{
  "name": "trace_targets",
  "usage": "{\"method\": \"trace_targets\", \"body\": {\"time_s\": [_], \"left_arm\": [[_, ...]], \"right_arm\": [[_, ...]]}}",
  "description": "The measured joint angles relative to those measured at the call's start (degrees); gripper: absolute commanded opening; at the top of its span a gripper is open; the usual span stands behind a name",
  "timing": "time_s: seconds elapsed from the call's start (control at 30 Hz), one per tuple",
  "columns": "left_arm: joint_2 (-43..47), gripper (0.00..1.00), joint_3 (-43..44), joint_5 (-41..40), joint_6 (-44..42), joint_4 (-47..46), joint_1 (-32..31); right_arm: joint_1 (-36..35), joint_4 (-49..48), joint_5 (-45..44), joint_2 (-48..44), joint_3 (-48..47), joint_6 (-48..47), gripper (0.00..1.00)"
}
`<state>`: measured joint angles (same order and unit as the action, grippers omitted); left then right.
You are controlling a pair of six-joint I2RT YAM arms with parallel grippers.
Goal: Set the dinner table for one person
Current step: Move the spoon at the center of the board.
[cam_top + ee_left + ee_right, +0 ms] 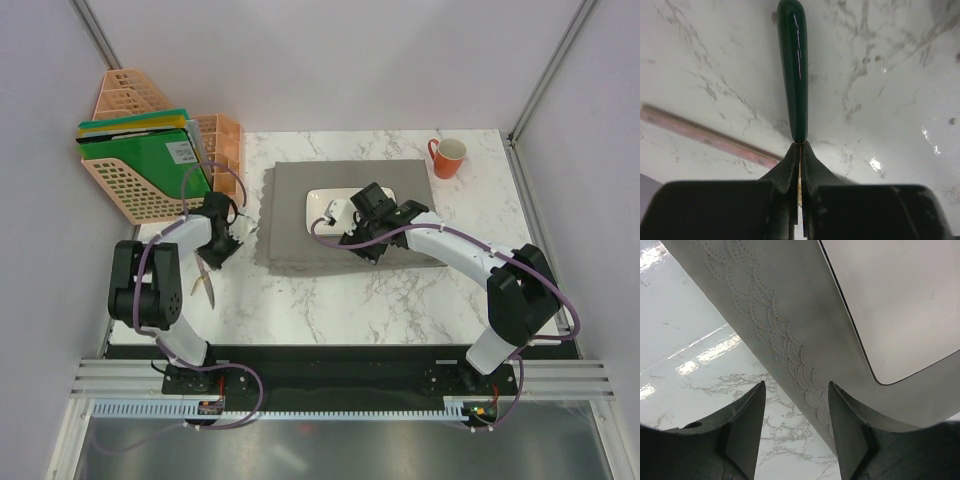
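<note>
The dinner table (350,300) is white marble with grey veins. A grey scallop-edged placemat (300,215) lies on it with a white rectangular plate (345,205) on top. My left gripper (219,254) is shut on the thin gold neck of a utensil (206,283), left of the placemat. In the left wrist view its dark green handle (794,65) points away from my gripper (800,150) over the marble (890,75). My right gripper (366,250) is open at the placemat's near edge. In the right wrist view the gripper (796,407) straddles the placemat's edge (790,320) beside the plate (905,305).
An orange mug (447,157) stands at the far right corner. An orange mesh file rack (145,160) with green folders sits at the far left, close to my left arm. A pinkish strip (705,140) crosses the left wrist view.
</note>
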<state>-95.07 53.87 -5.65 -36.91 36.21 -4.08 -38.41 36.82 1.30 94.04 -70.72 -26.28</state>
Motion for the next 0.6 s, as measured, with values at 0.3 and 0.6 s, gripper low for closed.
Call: {"method": "trace_targets", "body": {"time_s": [0.3,0.6], "left_arm": [[-5.7,0.02,6.5,-0.5,2.6,0.1,-6.5],[-7.6,0.02,9.0,-0.1,4.5,0.1,-9.5]], "right_arm": [[0.0,0.0,-0.1,0.0,0.1,-0.1,0.59],[0.0,0.0,0.0,0.0,0.2,-0.1,0.59]]}}
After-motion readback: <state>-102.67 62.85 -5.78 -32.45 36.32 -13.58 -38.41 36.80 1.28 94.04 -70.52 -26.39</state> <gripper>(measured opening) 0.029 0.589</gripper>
